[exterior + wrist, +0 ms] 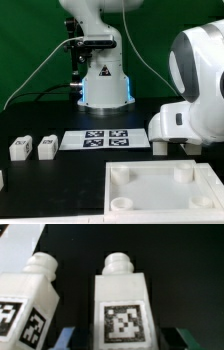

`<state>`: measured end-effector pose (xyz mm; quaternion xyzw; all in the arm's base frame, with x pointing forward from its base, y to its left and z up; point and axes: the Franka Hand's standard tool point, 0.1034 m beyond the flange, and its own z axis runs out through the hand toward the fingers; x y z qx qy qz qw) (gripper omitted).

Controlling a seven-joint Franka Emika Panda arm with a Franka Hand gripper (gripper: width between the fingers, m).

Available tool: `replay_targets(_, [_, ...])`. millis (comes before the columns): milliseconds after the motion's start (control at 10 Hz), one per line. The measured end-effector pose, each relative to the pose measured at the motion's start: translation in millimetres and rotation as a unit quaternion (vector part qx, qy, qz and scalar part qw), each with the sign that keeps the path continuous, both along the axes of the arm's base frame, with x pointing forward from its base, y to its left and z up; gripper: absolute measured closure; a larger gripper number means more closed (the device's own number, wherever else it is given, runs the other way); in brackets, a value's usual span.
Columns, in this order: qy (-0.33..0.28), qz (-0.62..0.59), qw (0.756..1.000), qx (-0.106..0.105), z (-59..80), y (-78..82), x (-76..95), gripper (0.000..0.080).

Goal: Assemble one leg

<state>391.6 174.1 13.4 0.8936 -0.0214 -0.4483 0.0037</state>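
In the wrist view a white leg (122, 303) with a rounded peg at its end and a black-and-white tag on its face lies on the black table between my fingers. My gripper (123, 338) is closed on the leg's near end. A black finger pad presses against the leg on each side. A second, similar leg (25, 303) lies close beside the first one, outside the jaws. In the exterior view my gripper is hidden behind the arm's white wrist (195, 95), and only the ends of these two legs show below it. Two more legs (20, 150) (46, 148) stand at the exterior view's left.
The marker board (105, 139) lies in the middle of the black table. The large white square panel (165, 212) with corner sockets lies at the front right. Part of another white piece (2, 178) shows at the left edge. The robot base (105, 85) stands behind.
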Motion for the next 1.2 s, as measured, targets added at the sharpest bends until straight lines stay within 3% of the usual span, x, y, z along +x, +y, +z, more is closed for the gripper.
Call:
replay_targets(100, [-0.003,0.014,1.000,0.014,14.3,-8.8,9.1,0.0506])
replay_targets(300, [-0.022,0.019,0.999,0.029,56.8,-27.0,33.2,0.0506])
replay_targets(400, [-0.034,0.022,0.998,0.039,67.9,-33.1,47.4,0.0506])
replay_targets(500, [-0.083,0.024,0.995,0.042,83.3,-39.3,70.5,0.0506])
replay_targets(700, [-0.210,0.023,0.976,0.051,111.6,-45.1,100.6,0.0506])
replay_targets(800, [-0.253,0.021,0.966,0.052,120.1,-44.0,111.8,0.0506])
replay_targets(900, [-0.320,0.018,0.946,0.053,118.3,-41.9,120.0,0.0506])
replay_targets(1000, [-0.363,0.017,0.930,0.052,117.1,-42.9,116.0,0.0506])
replay_targets(1200, [-0.451,0.013,0.891,0.054,117.7,-43.4,124.3,0.0506])
